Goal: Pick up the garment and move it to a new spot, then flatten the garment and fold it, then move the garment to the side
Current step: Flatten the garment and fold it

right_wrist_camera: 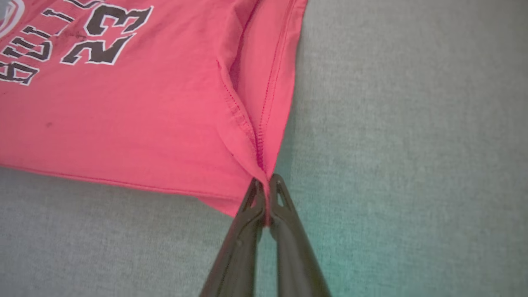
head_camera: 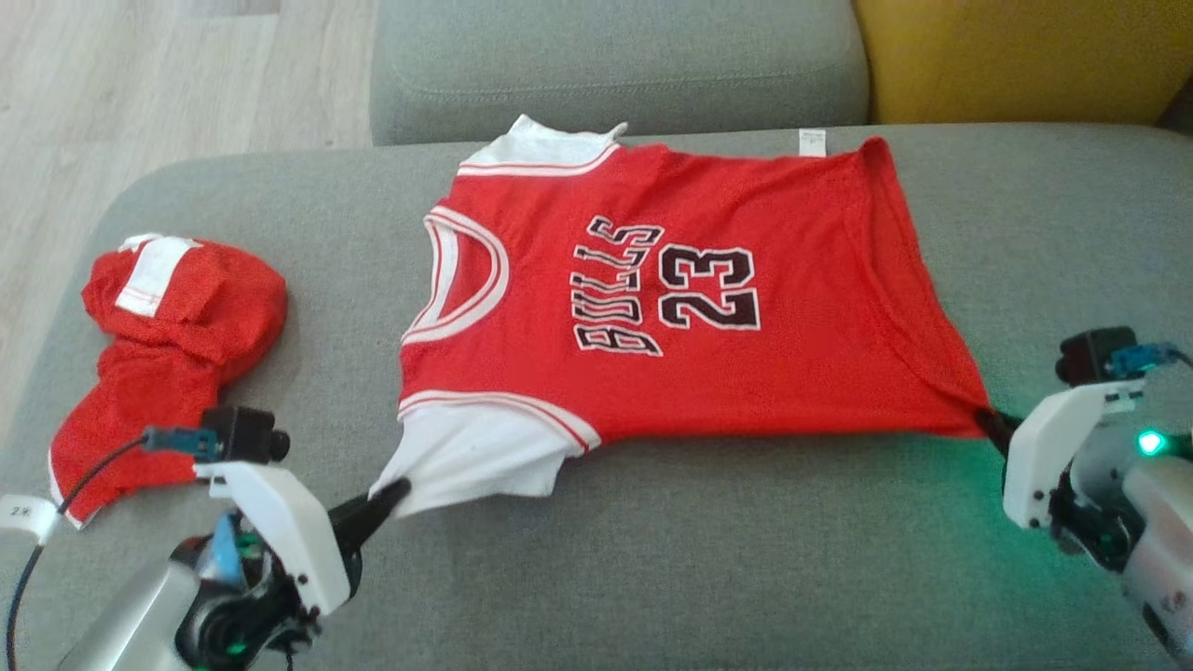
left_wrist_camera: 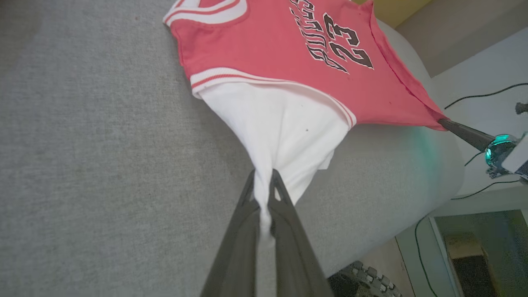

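1. The shirt (head_camera: 690, 308) lies spread flat at the cushion (head_camera: 708, 559) centre.
2. The left gripper (head_camera: 399, 486), at 7 o'clock, is clamped on its white sleeve.
3. The right gripper (head_camera: 985, 418), at 4 o'clock, is clamped on its red hem corner.

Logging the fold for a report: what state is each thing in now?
Bulls jersey: spread flat, face up, unfolded.
Left gripper: shut on its white sleeve.
Right gripper: shut on its hem corner.
Red shorts: crumpled, apart from jersey.

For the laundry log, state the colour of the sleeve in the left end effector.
The jersey's sleeve is white; left wrist view shows it best.
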